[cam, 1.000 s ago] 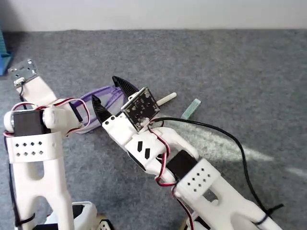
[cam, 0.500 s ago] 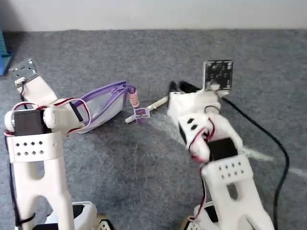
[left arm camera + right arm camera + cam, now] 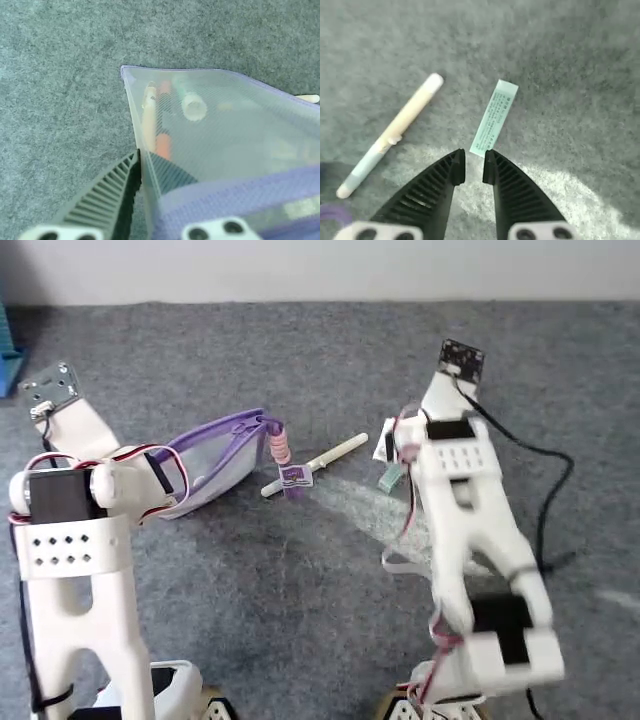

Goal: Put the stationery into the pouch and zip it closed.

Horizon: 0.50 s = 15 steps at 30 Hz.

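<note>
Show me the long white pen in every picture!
High view: the long white pen lies between the purple-edged mesh pouch and the pale green paper strip.
Left wrist view: probably the pale tip past the pouch's edge.
Right wrist view: it lies beside the strip, beyond the right hand.
Landmark: the pouch for the left wrist, the strip for the right.

The left end effector [image 3: 141, 162] is clamped on the edge of the pouch [image 3: 225, 125], its ribbed finger pressed flat against the mesh. Behind it, the left arm [image 3: 70, 540] rises from its base and folds at the elbow. The right arm [image 3: 460, 490] reaches out long from its base, wrist tipped over. The right end effector [image 3: 472, 162] points downward, jaws a narrow slit apart and empty.
</note>
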### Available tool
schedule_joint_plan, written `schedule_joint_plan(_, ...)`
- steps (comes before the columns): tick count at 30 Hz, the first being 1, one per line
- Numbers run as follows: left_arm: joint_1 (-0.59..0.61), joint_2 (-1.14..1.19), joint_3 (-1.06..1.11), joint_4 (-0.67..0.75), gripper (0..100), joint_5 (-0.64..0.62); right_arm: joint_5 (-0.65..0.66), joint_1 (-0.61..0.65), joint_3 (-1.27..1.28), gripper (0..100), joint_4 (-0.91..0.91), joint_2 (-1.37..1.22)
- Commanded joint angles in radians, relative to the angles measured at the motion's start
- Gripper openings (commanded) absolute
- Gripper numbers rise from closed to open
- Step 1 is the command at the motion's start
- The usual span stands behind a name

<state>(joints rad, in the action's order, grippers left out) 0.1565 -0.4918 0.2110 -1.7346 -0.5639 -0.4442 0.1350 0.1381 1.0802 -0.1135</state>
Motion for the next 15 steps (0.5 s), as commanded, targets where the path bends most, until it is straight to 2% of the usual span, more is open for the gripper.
schedule_joint_plan(1,0.005,0.020,-0.010,0.011,1,-0.009,-0.012,-0.013,-0.342,6.6,0.168,-0.177)
schedule_joint_plan(5,0.002,0.017,-0.010,0.008,1,-0.009,-0.008,-0.013,-0.638,8.7,0.317,-0.386)
schedule_joint_plan(10,0.005,0.015,-0.010,0.008,1,-0.009,-0.006,-0.012,-0.974,19.5,0.495,-0.615)
schedule_joint_plan(15,0.006,0.014,-0.010,0.006,1,-0.009,-0.006,-0.015,-1.255,20.9,0.549,-0.822)
